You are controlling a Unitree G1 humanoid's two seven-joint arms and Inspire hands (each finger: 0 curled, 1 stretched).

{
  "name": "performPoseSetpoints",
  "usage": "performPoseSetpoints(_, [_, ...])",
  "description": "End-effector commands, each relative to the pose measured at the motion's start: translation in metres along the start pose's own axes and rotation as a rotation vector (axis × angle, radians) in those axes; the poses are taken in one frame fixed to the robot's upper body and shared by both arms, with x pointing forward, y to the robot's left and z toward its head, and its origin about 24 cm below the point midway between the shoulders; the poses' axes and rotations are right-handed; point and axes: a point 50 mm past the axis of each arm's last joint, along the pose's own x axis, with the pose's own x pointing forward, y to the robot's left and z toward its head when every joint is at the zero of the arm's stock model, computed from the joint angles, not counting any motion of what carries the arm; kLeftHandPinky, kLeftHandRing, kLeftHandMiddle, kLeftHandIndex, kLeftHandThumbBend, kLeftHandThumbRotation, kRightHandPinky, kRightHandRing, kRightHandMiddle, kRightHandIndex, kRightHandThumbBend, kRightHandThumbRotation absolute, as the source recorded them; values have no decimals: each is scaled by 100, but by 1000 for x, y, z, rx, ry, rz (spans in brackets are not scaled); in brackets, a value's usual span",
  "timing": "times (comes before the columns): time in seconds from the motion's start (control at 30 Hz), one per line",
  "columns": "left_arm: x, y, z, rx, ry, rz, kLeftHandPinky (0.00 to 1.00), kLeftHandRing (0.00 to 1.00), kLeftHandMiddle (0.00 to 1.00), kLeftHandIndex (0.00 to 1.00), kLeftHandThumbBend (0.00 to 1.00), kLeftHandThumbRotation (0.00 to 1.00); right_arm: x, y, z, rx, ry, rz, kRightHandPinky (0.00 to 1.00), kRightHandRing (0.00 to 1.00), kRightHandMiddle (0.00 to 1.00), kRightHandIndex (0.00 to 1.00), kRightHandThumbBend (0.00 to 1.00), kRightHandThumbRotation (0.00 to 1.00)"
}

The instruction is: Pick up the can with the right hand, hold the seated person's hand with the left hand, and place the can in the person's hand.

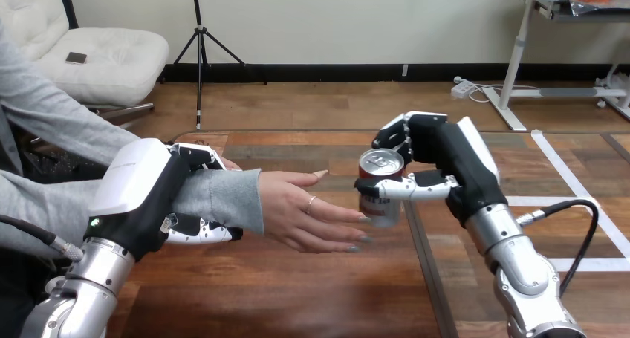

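Spotter: Your left arm (82, 293) is closest, at the lower left. Your left hand (148, 193) is wrapped round the person's wrist (238, 197), fingers over the top and thumb underneath.

Operator: And the person's hand?

Spotter: The person's hand (304, 208) is open above the wooden table (297, 301), with its fingers straight and pointing toward your right side.

Operator: Where is the can?

Spotter: The can (380, 189) is upright in your right hand (446, 167), off the table. Your thumb is clamped across its front and your fingers are curled behind it.

Operator: How close is it to the palm?

Spotter: It hangs just beside the person's fingertips (362, 221), at the far end of the open hand. You can't tell from this view whether it touches them. It is not in the palm yet.
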Motion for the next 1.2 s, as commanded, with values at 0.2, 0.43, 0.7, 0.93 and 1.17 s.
performPoseSetpoints(0.2, [28, 23, 22, -1, -124, 130, 23, 27, 34, 41, 79, 0, 36, 2, 47, 18, -210, -1, 28, 33, 41, 41, 87, 0])
performPoseSetpoints(0.43, [29, 22, 22, -7, -125, 132, 24, 28, 35, 41, 79, 0, 39, 6, 49, 25, -214, 13, 27, 32, 41, 41, 88, 0])
performPoseSetpoints(0.7, [29, 20, 22, -15, -120, 134, 25, 29, 36, 41, 79, 0, 40, 12, 53, 16, -229, 29, 28, 33, 41, 41, 87, 0])
performPoseSetpoints(0.93, [30, 18, 22, -35, -117, 134, 25, 29, 35, 41, 79, 0, 42, 16, 55, 24, -234, 42, 28, 33, 41, 41, 86, 0])
performPoseSetpoints(1.17, [31, 16, 23, -45, -100, 126, 26, 29, 35, 41, 78, 0, 43, 20, 57, 29, -241, 50, 28, 32, 41, 41, 86, 0])
